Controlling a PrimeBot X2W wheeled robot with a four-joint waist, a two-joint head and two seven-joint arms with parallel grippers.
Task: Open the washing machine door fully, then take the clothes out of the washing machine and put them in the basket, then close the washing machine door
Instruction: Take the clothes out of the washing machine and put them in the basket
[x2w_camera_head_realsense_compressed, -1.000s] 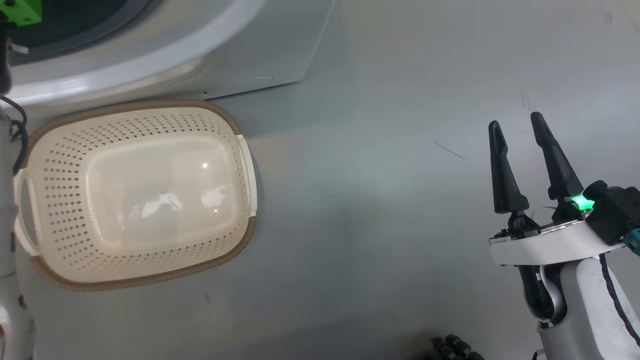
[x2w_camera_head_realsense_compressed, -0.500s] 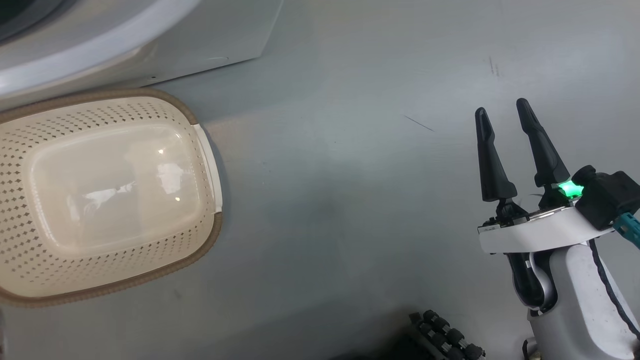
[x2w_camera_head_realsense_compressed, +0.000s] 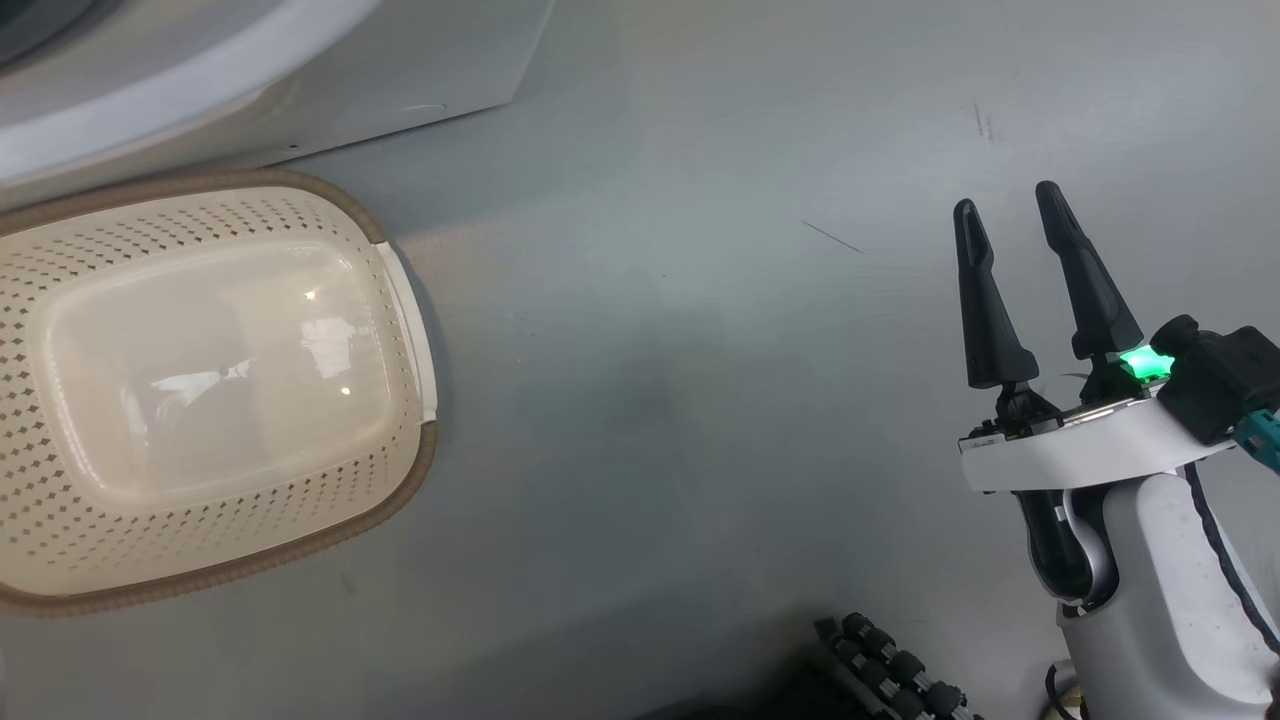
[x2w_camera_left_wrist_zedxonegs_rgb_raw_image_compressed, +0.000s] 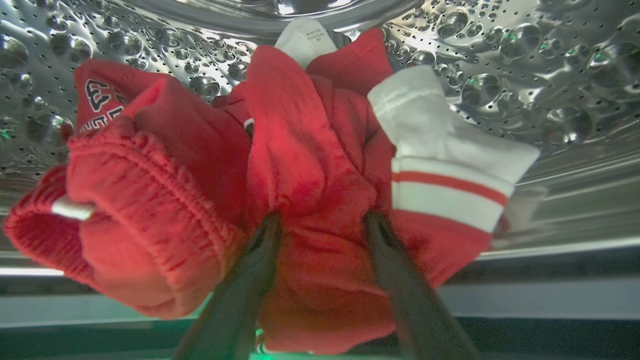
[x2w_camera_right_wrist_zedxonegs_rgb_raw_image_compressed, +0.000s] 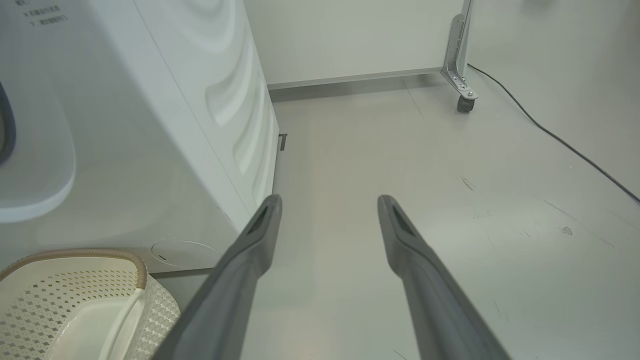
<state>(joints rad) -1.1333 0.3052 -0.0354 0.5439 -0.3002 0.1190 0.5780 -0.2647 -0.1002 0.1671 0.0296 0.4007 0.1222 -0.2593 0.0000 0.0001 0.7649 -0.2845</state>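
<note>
Bright red clothes (x2w_camera_left_wrist_zedxonegs_rgb_raw_image_compressed: 310, 165) with white striped trim and a white label lie piled in the steel drum (x2w_camera_left_wrist_zedxonegs_rgb_raw_image_compressed: 500, 60) of the washing machine (x2w_camera_head_realsense_compressed: 250, 60). My left gripper (x2w_camera_left_wrist_zedxonegs_rgb_raw_image_compressed: 322, 218) is open, its two fingers pushed into the pile with a fold of red fabric between them. The cream basket (x2w_camera_head_realsense_compressed: 420, 470) stands empty on the floor right in front of the machine, also seen as the basket (x2w_camera_right_wrist_zedxonegs_rgb_raw_image_compressed: 75, 255) at the right wrist view's lower left. My right gripper (x2w_camera_head_realsense_compressed: 1006, 196) hangs open over bare floor, far right of the basket, holding nothing. The washing machine door is out of view.
The machine's white side panel (x2w_camera_right_wrist_zedxonegs_rgb_raw_image_compressed: 150, 125) stands left of my right gripper (x2w_camera_right_wrist_zedxonegs_rgb_raw_image_compressed: 328, 200). A caster leg (x2w_camera_right_wrist_zedxonegs_rgb_raw_image_compressed: 462, 75) and a black cable (x2w_camera_right_wrist_zedxonegs_rgb_raw_image_compressed: 550, 135) lie at the far right by the wall. My base's dark rollers (x2w_camera_head_realsense_compressed: 890, 670) show at the bottom.
The head camera has swung, so the basket and machine sit further left in the picture and the left arm has left it. The right gripper keeps its open pose.
</note>
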